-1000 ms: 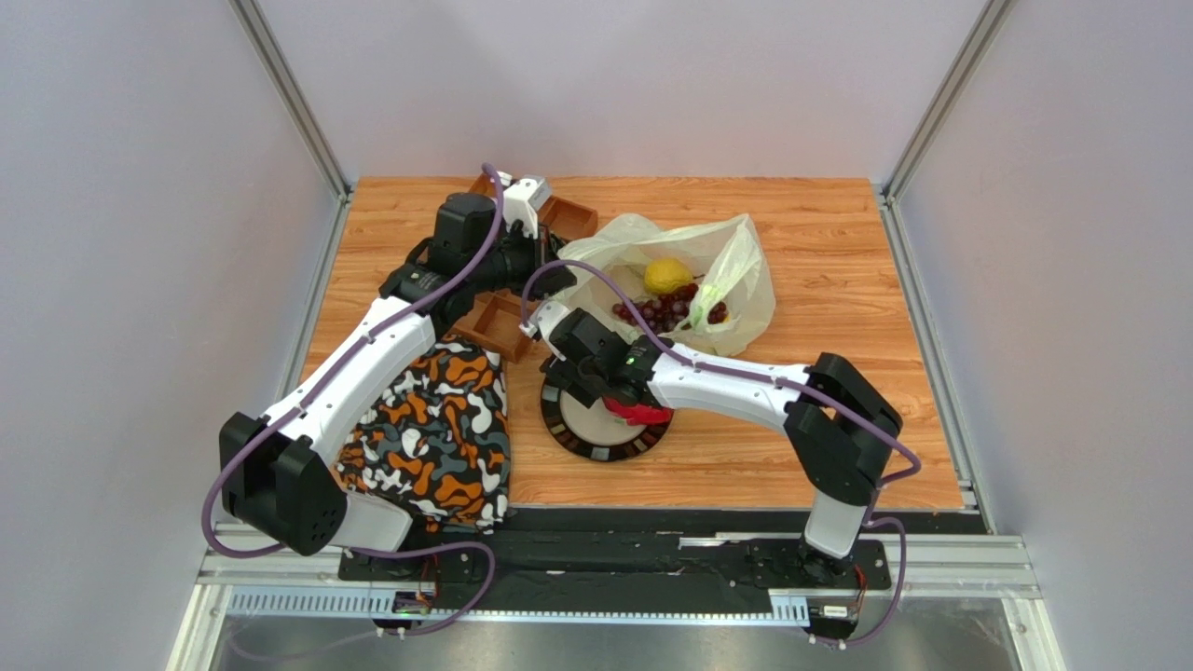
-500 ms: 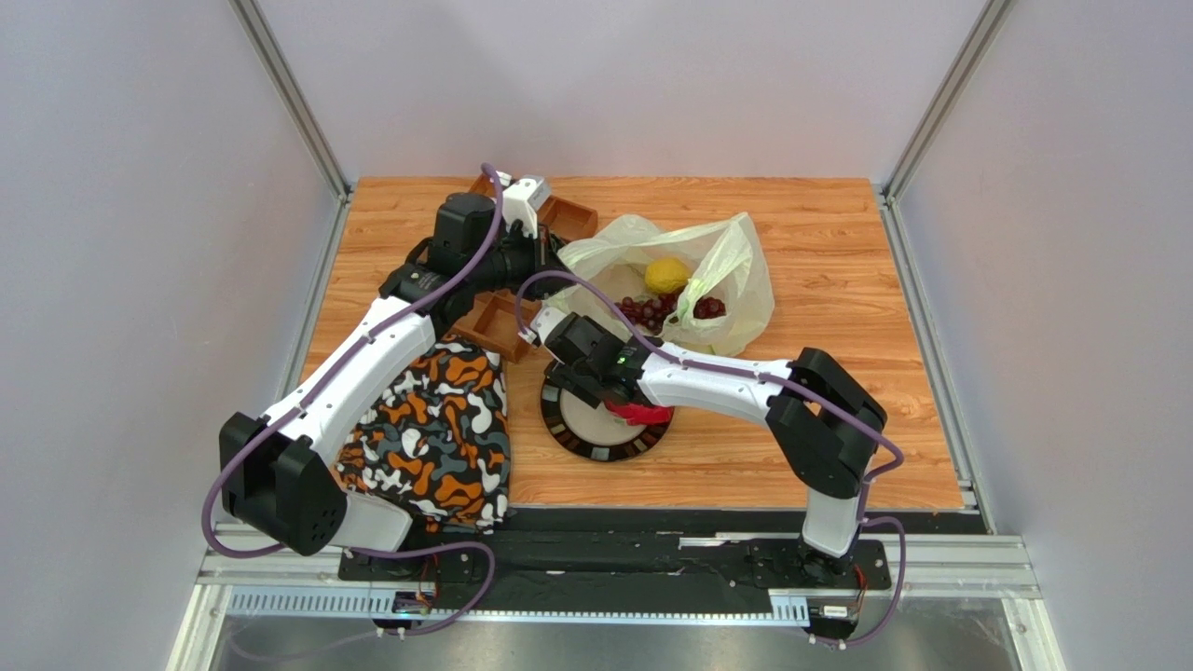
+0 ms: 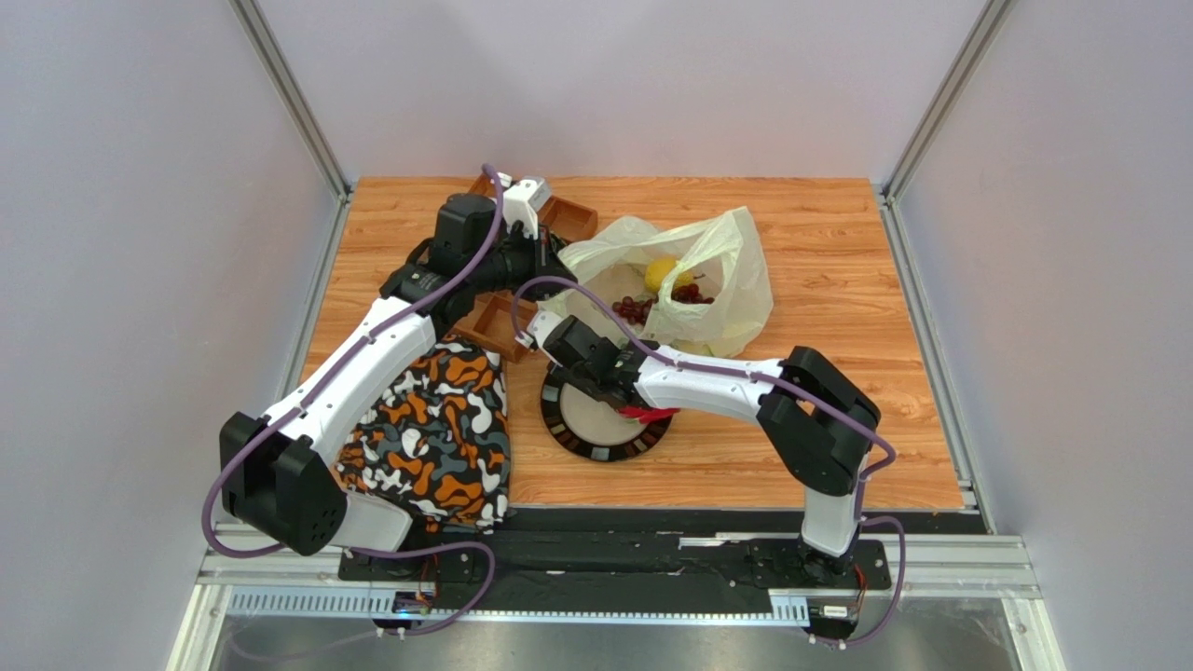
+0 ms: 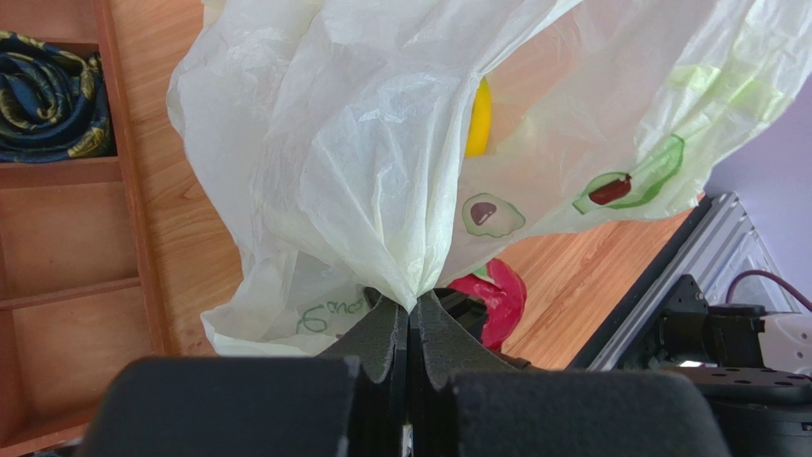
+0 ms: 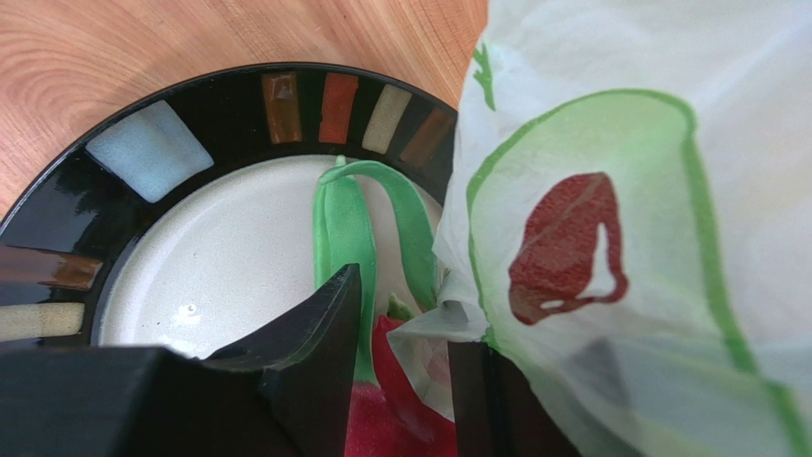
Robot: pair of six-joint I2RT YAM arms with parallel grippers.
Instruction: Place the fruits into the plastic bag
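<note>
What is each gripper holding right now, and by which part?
Left gripper pinches the bag by a bunched fold. Right gripper straddles the green-tipped end of the dragon fruit on the plate; whether it is clamped cannot be told.

Lab robot test cell: plain lilac-grey panel walls (image 3: pixel 630 70), aluminium frame posts (image 3: pixel 289 95), wood-top bench (image 3: pixel 840 252), arms bolted to a slotted metal rail (image 3: pixel 630 604).
</note>
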